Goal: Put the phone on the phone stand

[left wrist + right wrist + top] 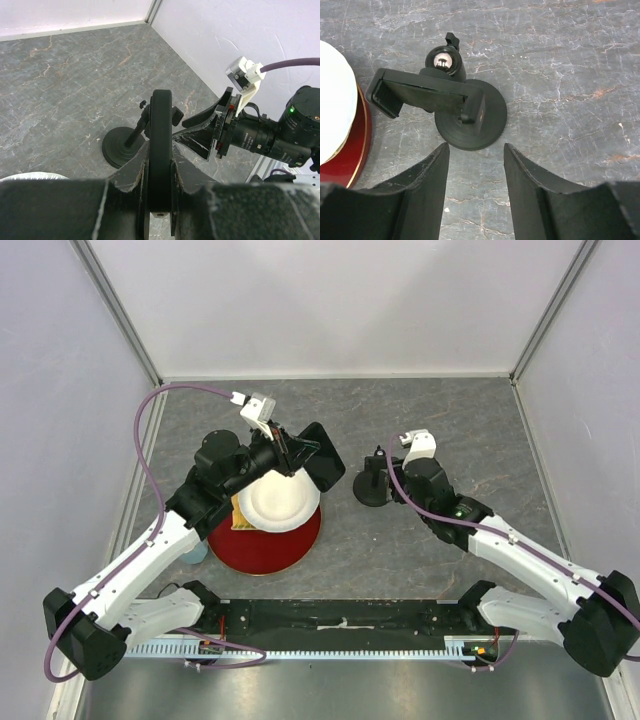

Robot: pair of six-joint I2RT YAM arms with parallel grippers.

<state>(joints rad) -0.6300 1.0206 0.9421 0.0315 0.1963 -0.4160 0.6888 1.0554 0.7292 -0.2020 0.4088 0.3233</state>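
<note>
Far side of the table behind the phone stand is bare, easy pass. Left's tight tho: phone hangs just beside it, w/ white plate & red plate further left. Right gripper blocks the near-right side.

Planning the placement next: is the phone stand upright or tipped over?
Upright. The phone stand has its disc base flat on the table, post rising, cradle on top.
</note>
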